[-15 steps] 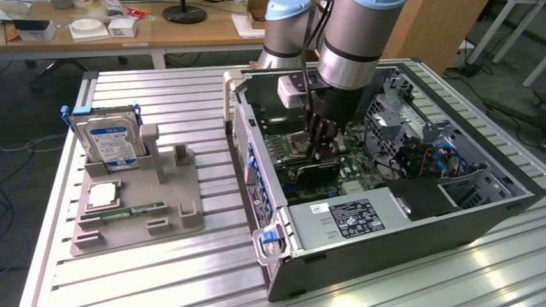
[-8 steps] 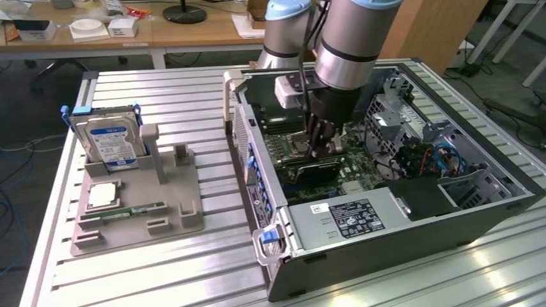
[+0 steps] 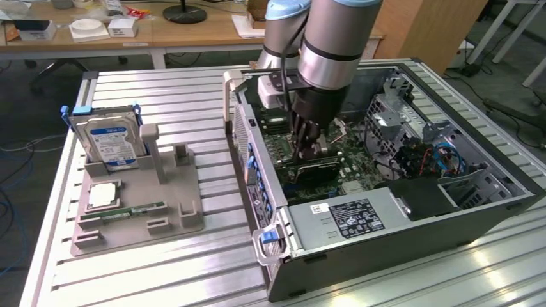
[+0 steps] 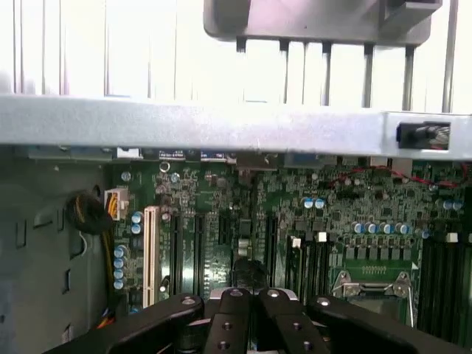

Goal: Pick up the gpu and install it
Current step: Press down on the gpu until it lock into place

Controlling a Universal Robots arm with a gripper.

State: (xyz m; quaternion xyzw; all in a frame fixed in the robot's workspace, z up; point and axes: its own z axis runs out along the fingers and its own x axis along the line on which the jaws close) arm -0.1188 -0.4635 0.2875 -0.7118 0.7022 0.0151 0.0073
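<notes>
Black gripper linkage [image 4: 251, 317] at bottom centre of the wrist view, fingers drawn together above the green motherboard [image 4: 295, 214]. Gripper [image 3: 309, 153] inside the open computer case [image 3: 477, 211], centre frame of the exterior view, shut near the gpu [image 3: 312, 170], a dark slab over the board. Hard drive [image 3: 107, 137] upright in grey fixture [image 3: 171, 192], left of frame.

A ribbed metal counter [image 3: 153, 96] of pale slats stands in the foreground. Behind it runs a wooden desk [image 3: 171, 35] on white legs, carrying small white boxes [image 3: 89, 29] and a black round stand base [image 3: 185, 13]. A tall wooden cabinet panel [image 3: 426, 29] rises toward the exterior view's right. The floor [image 3: 34, 102] is grey, with loose cables [image 3: 512, 102] trailing across it at both sides. Light is even and diffuse.
</notes>
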